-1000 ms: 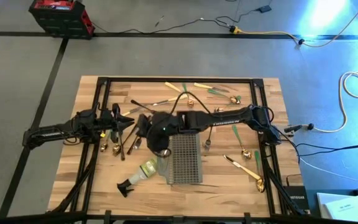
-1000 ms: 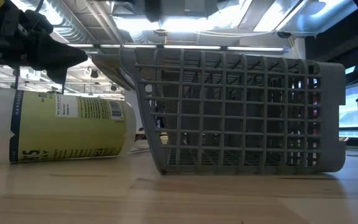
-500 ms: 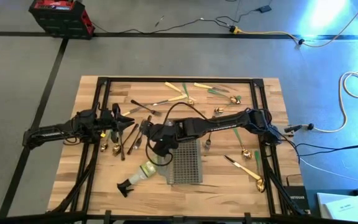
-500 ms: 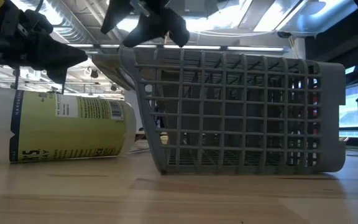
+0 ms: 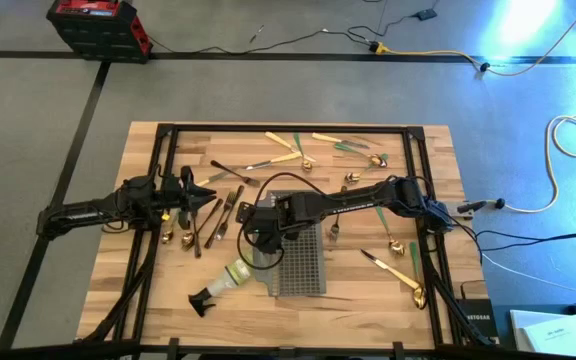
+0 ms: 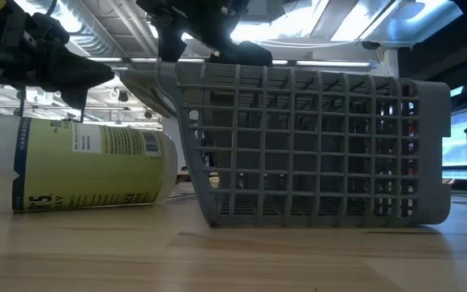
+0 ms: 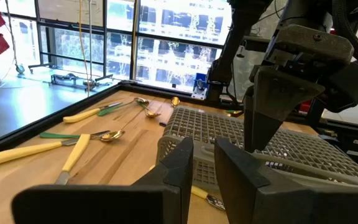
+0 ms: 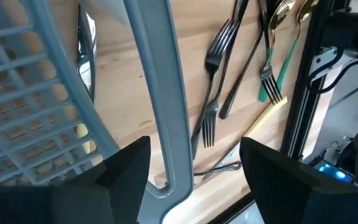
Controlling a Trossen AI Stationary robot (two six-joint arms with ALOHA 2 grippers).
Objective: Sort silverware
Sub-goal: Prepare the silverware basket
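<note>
Two claws at work: right claw (image 5: 259, 228) spread apart over grey mesh caddy's (image 5: 298, 262) rim; left claw (image 5: 206, 194) pinched together, empty, beside dark forks (image 5: 220, 214) on wooden bench (image 5: 368, 300).

Close to the lens, own two dark fingers (image 7: 241, 180) of the left gripper (image 7: 204, 177), nearly together, with only a thin gap. Just beyond them, a grey mesh caddy (image 7: 229, 134) lying on the wooden table (image 7: 17, 180). Above the caddy, the right gripper (image 7: 272, 112) of the other arm, hanging down, dark and blocky. Farther on the table, silverware (image 7: 98, 134) scattered: cream handles, green handles, gold spoon bowls. Behind, large windows (image 7: 166, 46) and a black table frame (image 7: 48, 118).
</note>
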